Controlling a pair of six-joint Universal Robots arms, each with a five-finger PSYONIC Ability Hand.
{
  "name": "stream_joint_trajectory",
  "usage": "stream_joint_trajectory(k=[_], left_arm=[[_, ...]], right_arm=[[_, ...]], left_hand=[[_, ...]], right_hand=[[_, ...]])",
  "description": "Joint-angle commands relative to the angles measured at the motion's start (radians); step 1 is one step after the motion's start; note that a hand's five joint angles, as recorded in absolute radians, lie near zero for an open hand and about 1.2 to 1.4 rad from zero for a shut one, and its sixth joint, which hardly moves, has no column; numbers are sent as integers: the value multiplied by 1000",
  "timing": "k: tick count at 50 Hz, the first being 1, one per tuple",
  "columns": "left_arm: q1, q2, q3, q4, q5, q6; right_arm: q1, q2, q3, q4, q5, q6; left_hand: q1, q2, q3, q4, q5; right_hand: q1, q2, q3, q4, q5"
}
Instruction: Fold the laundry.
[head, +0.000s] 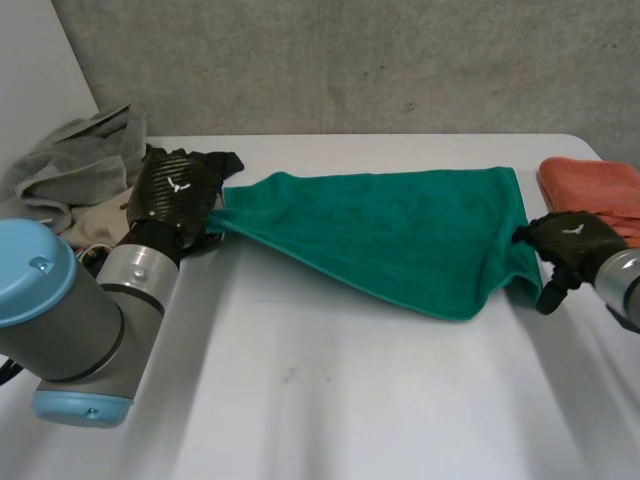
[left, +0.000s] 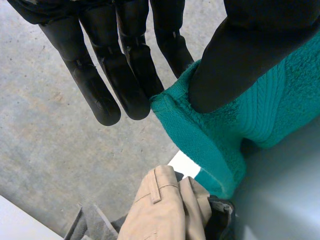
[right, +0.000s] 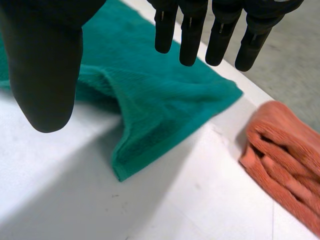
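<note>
Green towel (head: 400, 240) — corner in left hand (head: 175, 190) (pinched)

Two hands set wide apart, one gripping, one slack.
The left hand (head: 175, 190) pinches a towel (head: 380, 235) corner between its thumb and straight fingers; the right hand (head: 572, 243) hangs with fingers straight, thumb held apart, gripping nothing.

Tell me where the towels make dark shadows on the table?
Right wrist view: the green towel has a raised fold with a dark shadow beside it, and the folded orange towel drops a thin shadow on the white table along its edge facing the green one. Head view: a soft shadow runs under the green towel's near edge; no glare on the table.
</note>
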Motion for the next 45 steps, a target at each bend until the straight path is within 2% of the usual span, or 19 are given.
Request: stream_joint_trajectory(k=[1, 6, 14, 22, 27, 31, 34, 35, 40, 42, 43, 45], left_arm=[[4, 16, 17, -10, 0, -2], [1, 13, 46, -9, 0, -2], [-4, 8, 57, -9, 2, -2], [-2, 2, 58, -9, 2, -12], [1, 2, 60, -10, 0, -26], [1, 2, 61, -10, 0, -31], [2, 2, 63, -10, 0, -31], [1, 4, 63, -12, 0, -32], [2, 19, 60, -26, 0, -34], [5, 33, 58, -46, 0, -34], [9, 57, 58, -75, 0, -34], [16, 84, 58, -115, 0, -32]], right_arm=[[-60, -34, 20, 9, -5, 193], [-104, -31, 72, -13, -13, 288], [-117, 46, 95, -46, -91, 425], [-101, 135, 57, -169, -80, 488], [-45, 204, -7, -204, -54, 495], [-23, 279, -73, -204, -11, 488], [-9, 316, -122, -195, 6, 488], [-6, 315, -131, -194, 9, 488], [-15, 223, -101, -207, 19, 475], [-17, 142, -93, -195, 15, 451], [-18, 44, -87, -188, 4, 407], [-31, -50, -82, -154, 0, 335]], left_hand=[[257, 197, 197, 193, 223], [257, 197, 197, 193, 223], [257, 197, 197, 193, 223], [257, 197, 197, 193, 223], [257, 197, 197, 193, 223], [257, 197, 197, 193, 223], [257, 197, 197, 193, 223], [257, 197, 197, 193, 223], [257, 197, 197, 193, 223], [257, 197, 197, 193, 223], [257, 197, 197, 193, 223], [257, 197, 197, 193, 223]], right_hand=[[-39, -57, -14, -6, 10], [-18, -36, 6, 14, 31], [52, 34, 77, 84, 101], [111, 93, 135, 143, 160], [190, 172, 215, 222, 239], [301, 283, 326, 334, 350], [781, 763, 806, 814, 830], [1032, 1014, 1057, 1064, 1081], [1035, 1017, 1059, 1067, 1084], [1035, 1017, 1059, 1067, 1084], [1035, 1017, 1059, 1067, 1084], [1035, 1017, 1059, 1067, 1084]])
